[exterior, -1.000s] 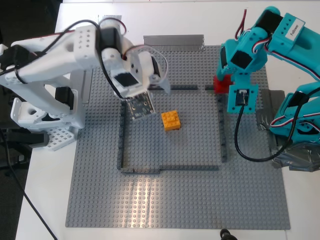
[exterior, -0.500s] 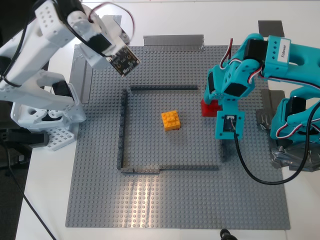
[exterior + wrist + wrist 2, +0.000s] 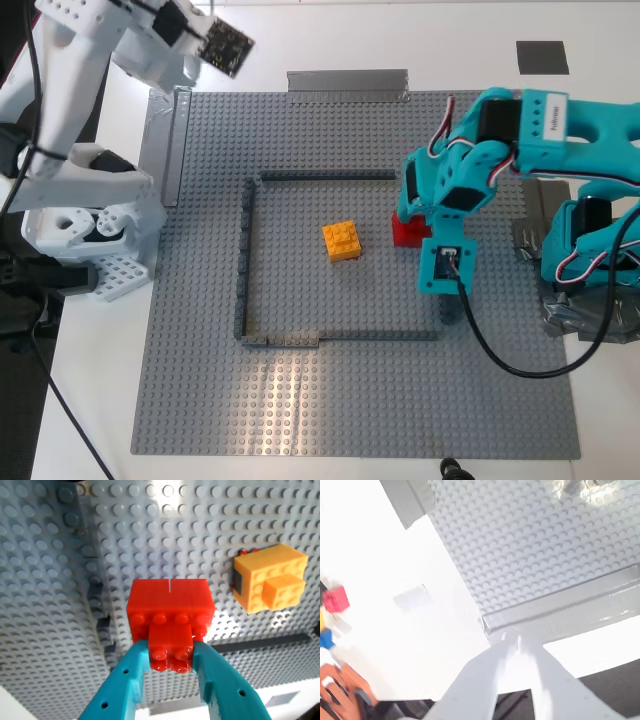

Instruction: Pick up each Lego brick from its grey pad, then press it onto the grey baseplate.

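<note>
My first gripper (image 3: 171, 650), teal, is shut on the red brick (image 3: 169, 611). In the exterior view it holds the red brick (image 3: 406, 231) low over the grey baseplate (image 3: 350, 400), inside the dark grey frame (image 3: 243, 260) near its right side; I cannot tell whether brick and plate touch. The orange-yellow brick (image 3: 342, 241) sits on the plate at the frame's centre, apart from the red one, and shows in the first wrist view (image 3: 270, 577). My second gripper (image 3: 514, 641), white, is shut and empty over the plate's taped corner. A dark grey pad (image 3: 542, 57) lies bare at the back right.
Long silver tape strips (image 3: 347, 80) hold the plate's far edge and left side (image 3: 160, 140). The white arm (image 3: 90, 60) rises at the exterior view's left. A black cable (image 3: 500, 345) hangs from the teal arm. Small coloured pieces (image 3: 335, 600) lie on the white table.
My first gripper carried the red brick from the frame's far right corner down and left, inside the frame. The white arm drew back from the plate's middle to the exterior view's top left.
</note>
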You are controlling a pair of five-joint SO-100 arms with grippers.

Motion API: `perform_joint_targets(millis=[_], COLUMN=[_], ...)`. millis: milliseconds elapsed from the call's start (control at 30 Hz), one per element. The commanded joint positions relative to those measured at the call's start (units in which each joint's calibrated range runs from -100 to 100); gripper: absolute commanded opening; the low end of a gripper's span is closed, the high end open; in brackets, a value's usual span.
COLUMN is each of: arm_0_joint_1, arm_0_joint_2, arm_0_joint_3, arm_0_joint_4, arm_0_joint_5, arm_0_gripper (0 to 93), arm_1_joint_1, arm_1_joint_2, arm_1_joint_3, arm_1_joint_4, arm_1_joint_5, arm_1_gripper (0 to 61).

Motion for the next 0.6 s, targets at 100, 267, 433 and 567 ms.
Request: perform_joint_targets(millis=[100,267,433,567], arm_0_joint_1=[0.48,0.26,0.34,0.34], arm_0_joint_2=[4.91,7.05,9.45,11.17], arm_0_joint_3=[-4.14,-6.94,-8.11,-8.47], arm_0_joint_4=[-2.39,-2.48,-2.56,-3.37], arm_0_joint_5=[-1.61,-2.0,-2.0,-2.25], arm_0_gripper=[0.0,0.0,0.0,0.0], arm_1_joint_1=[-9.22,-11.54,-12.84,-14.08], arm_1_joint_2=[5.04,9.42,22.73,35.43], arm_1_joint_3=[-6.65,-12.24,-27.68,-40.78], arm_1_joint_4=[-2.79,-3.93,-0.83,1.61], arm_1_joint_5=[0.98,2.1,3.27,4.01], arm_1_gripper=[0.2,0.2,0.2,0.2])
